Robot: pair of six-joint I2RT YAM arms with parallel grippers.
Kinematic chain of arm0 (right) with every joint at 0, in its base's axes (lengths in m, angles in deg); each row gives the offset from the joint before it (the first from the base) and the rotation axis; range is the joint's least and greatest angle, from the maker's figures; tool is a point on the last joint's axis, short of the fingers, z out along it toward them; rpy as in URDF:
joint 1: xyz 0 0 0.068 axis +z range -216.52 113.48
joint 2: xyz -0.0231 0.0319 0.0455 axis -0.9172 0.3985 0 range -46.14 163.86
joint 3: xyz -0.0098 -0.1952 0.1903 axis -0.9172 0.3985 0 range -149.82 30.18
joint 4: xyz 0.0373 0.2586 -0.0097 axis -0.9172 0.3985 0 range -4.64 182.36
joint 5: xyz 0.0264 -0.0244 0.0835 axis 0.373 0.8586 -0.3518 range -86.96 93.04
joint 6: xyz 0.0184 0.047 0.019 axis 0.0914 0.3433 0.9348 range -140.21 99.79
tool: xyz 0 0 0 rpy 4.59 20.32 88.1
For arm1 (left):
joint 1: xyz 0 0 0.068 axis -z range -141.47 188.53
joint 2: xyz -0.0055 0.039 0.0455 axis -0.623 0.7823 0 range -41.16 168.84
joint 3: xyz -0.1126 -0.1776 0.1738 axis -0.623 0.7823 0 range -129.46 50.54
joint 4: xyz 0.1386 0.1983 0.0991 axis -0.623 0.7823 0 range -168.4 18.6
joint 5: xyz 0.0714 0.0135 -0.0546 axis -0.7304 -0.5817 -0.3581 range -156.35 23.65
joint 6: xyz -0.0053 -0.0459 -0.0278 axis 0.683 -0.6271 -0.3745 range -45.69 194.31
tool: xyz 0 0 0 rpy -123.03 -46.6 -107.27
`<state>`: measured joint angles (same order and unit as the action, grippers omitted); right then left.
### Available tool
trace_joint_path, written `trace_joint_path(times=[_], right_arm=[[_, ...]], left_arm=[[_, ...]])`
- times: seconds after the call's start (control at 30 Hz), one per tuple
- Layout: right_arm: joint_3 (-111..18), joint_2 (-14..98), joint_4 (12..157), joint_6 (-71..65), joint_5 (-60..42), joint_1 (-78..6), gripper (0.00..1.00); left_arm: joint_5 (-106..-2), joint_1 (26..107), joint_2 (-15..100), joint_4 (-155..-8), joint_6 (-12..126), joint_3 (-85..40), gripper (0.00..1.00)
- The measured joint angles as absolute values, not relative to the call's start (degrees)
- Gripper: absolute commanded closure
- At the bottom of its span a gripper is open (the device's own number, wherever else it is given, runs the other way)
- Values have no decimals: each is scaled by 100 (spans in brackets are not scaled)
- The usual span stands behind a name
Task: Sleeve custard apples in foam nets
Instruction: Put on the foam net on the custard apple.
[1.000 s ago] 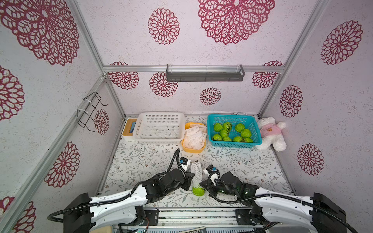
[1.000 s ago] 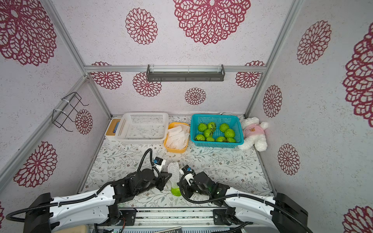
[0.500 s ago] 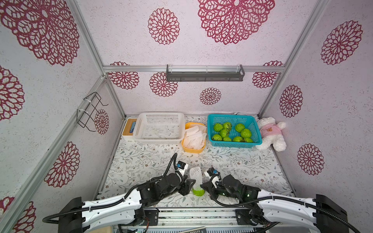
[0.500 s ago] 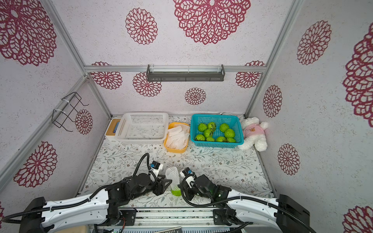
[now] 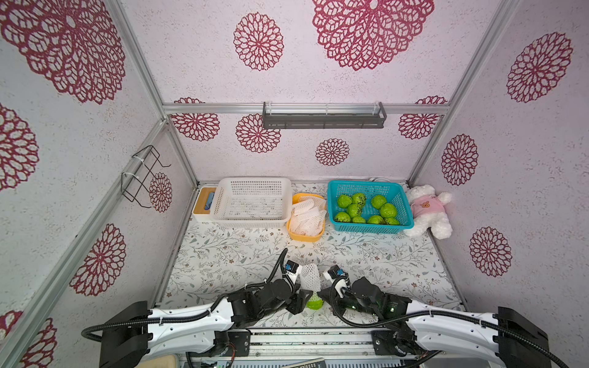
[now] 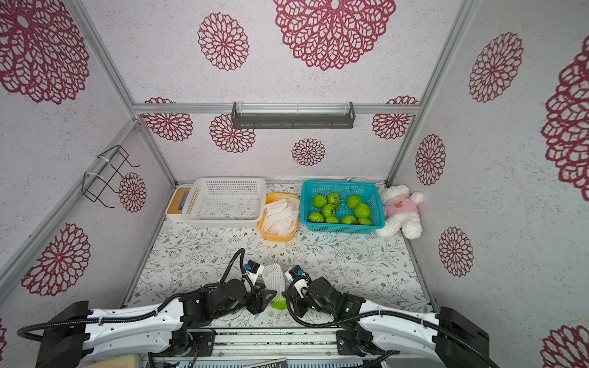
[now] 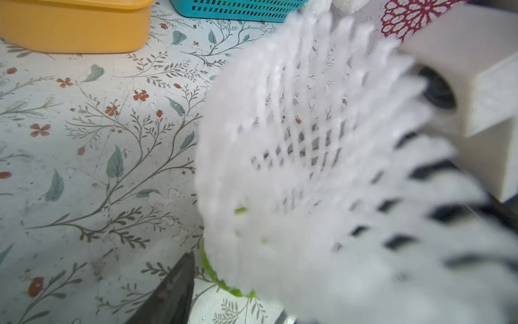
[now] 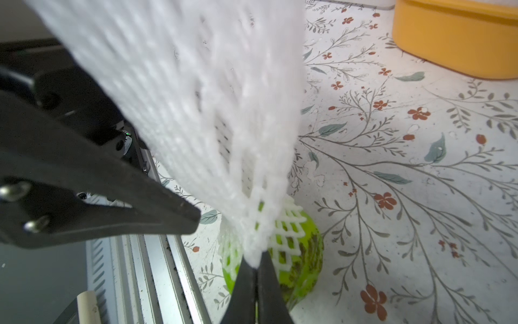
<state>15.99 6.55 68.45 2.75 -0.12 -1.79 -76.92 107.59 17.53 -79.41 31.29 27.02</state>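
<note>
Top views: soft white diamond-mesh foam net [image 5: 309, 277] upright over bumpy green custard apple [image 5: 315, 303], front of floral table [image 5: 223, 264]; left gripper [image 5: 304, 302] jaws apart beside it. More custard apples [image 5: 355, 210] in teal basket [image 5: 402, 204], spare nets in yellow tub [image 6: 276, 238]
L wrist: one black finger [image 7: 171, 291] clear of blurred net
R wrist: right gripper [image 8: 255, 266] pinched tight on net's rim, at the fruit

At the back of the flowered surface [image 5: 223, 255] sit a wood-topped box [image 5: 204, 200], a white basket [image 5: 251, 191], a yellow tub [image 5: 304, 237] and a teal basket [image 5: 369, 227] in a row, with a white teddy bear [image 5: 427, 210] beside them. A wire rack [image 5: 141, 175] and a grey shelf [image 5: 323, 119] hang on the walls.
</note>
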Motion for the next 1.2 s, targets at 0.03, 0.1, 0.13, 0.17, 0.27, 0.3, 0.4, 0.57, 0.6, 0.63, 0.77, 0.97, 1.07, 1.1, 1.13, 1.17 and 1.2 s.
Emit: trace_joint_path(times=[0.03,0.1,0.13,0.17,0.27,0.3,0.4,0.57,0.6,0.63,0.77,0.97,1.07,1.1,1.13,1.17,1.2], right_arm=[[1599,653,6845,275,-12,-179,100],[1599,653,6845,277,-10,-177,100],[1599,653,6843,277,-1,-172,100],[1599,653,6843,277,3,-168,100],[1599,651,6843,277,23,-157,100],[1601,648,6841,277,32,-153,100],[1640,622,6806,280,40,-150,100],[1673,613,6745,284,49,-139,100],[1673,613,6734,286,49,-137,100],[1673,613,6729,284,51,-133,100],[1673,611,6725,286,75,-102,100],[1732,519,6716,295,143,-78,100],[1802,452,6718,297,163,-69,98],[1817,430,6721,319,178,-67,97],[1830,406,6721,334,182,-67,96],[1843,384,6718,339,193,-67,96],[1854,364,6723,339,204,-67,95]], left_arm=[[-7703,10779,1747,-7941,3100,2708,29],[-7769,10816,1681,-7898,3039,2717,26],[-7825,10835,1587,-7863,3000,2732,26],[-7880,10851,1482,-7830,2972,2761,27],[-8020,10877,1163,-7716,2858,2857,32],[-8050,10881,1113,-7718,2814,2890,35],[-8112,10954,1202,-7758,2696,2905,41],[-8096,11163,1889,-8040,2609,2892,46],[-8081,11181,2070,-8103,2604,2881,47],[-8079,11187,2206,-8158,2602,2872,48],[-8075,11190,2647,-8392,2604,2787,58],[-8059,11200,2879,-8621,2607,2651,74],[-8066,11200,2888,-8639,2591,2647,82],[-8072,11203,2888,-8641,2600,2647,85],[-8081,11205,2888,-8647,2585,2649,89],[-8092,11205,2888,-8650,2582,2647,94],[-8103,11205,2888,-8652,2589,2649,98]])
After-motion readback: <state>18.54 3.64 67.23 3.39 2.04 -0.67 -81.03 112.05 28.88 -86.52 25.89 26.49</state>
